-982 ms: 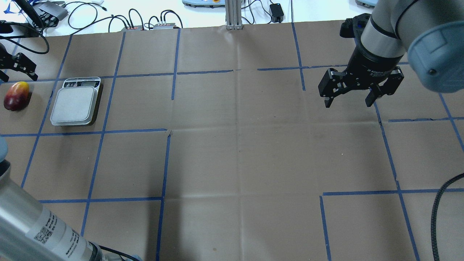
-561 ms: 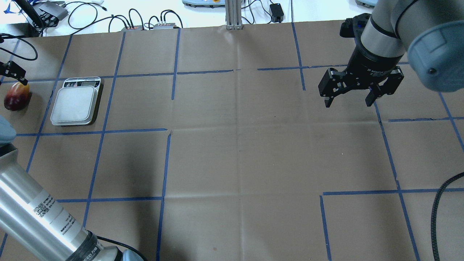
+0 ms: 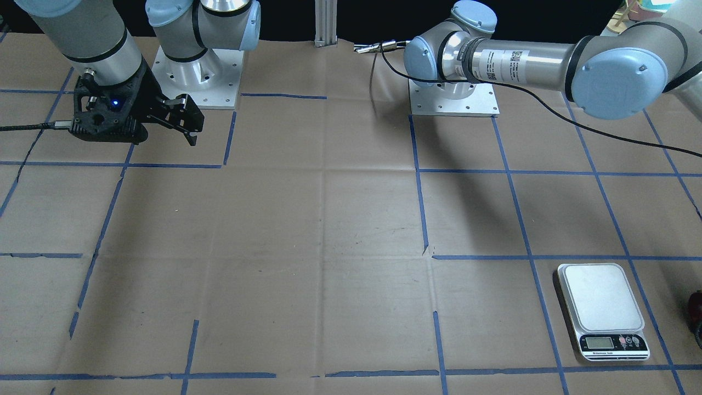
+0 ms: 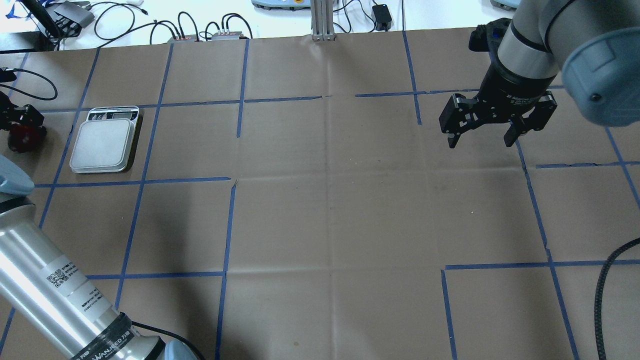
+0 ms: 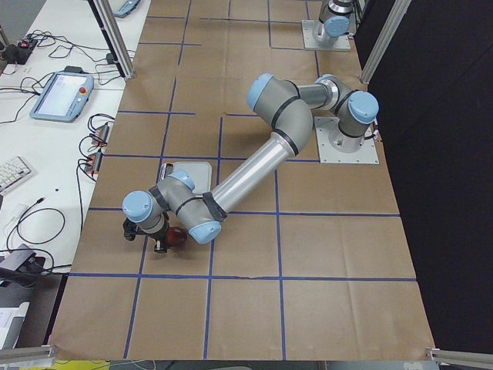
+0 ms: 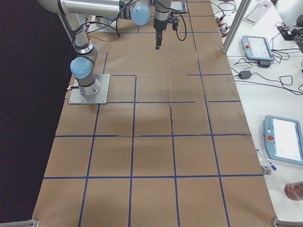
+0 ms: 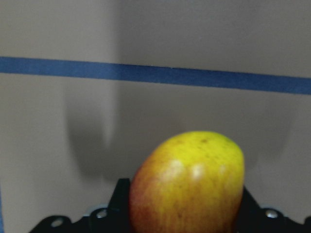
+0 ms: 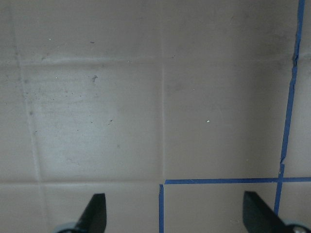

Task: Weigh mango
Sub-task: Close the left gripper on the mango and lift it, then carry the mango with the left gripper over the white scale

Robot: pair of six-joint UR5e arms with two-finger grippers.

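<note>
While the left gripper (image 4: 19, 122) straddles the mango (image 4: 20, 141) on the table (image 4: 320, 210) just beside the scale (image 4: 103, 141), I cannot tell whether its jaws grip it, so lifting and placing remain, and the right gripper (image 4: 480, 140) hangs well away from the scale, jaws apart.

The left arm's (image 4: 50, 290) black band (image 4: 107, 345) reads WANJEED

You see the tabletop (image 4: 320, 225) steeply from behind the robot (image 3: 515, 63) and from across it; both views share the scale (image 4: 102, 145). Your wrist cameras look down close.
</note>
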